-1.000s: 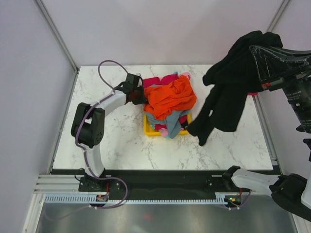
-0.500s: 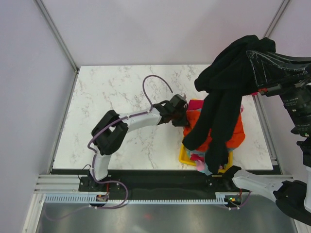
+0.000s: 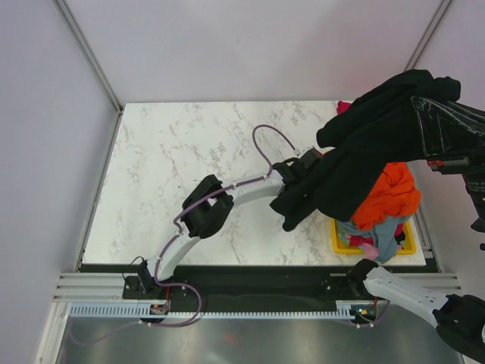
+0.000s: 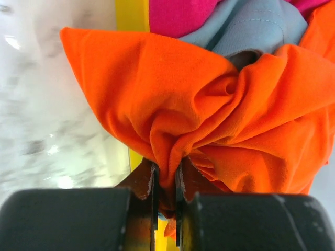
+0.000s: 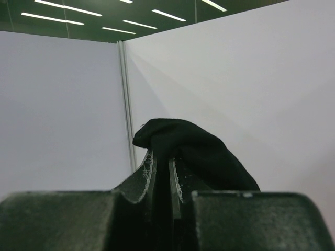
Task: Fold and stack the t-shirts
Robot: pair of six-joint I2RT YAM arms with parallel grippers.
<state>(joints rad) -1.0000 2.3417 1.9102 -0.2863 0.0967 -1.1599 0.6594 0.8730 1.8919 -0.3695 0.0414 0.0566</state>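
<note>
Hanging from my right hand point(image 5: 162, 163), the black t-shirt point(image 3: 356, 163) trails long-ways down toward the bench point(image 3: 189, 167), limp and bunched. That hand is clenched on its top fold. My left hand point(image 4: 166, 175) pinches a crumpled ridge of the orange t-shirt point(image 4: 209, 115), heaped just ahead over the yellow basket point(image 4: 131, 15).

The black t-shirt point(image 3: 356, 163) hangs bunched in the air, unfolded, with one end trailing low; by its right side the orange t-shirt point(image 3: 392, 196) lies crumpled — heaped over the light blue t-shirt point(image 3: 385, 230) and the pink t-shirt point(image 3: 369, 249).
</note>
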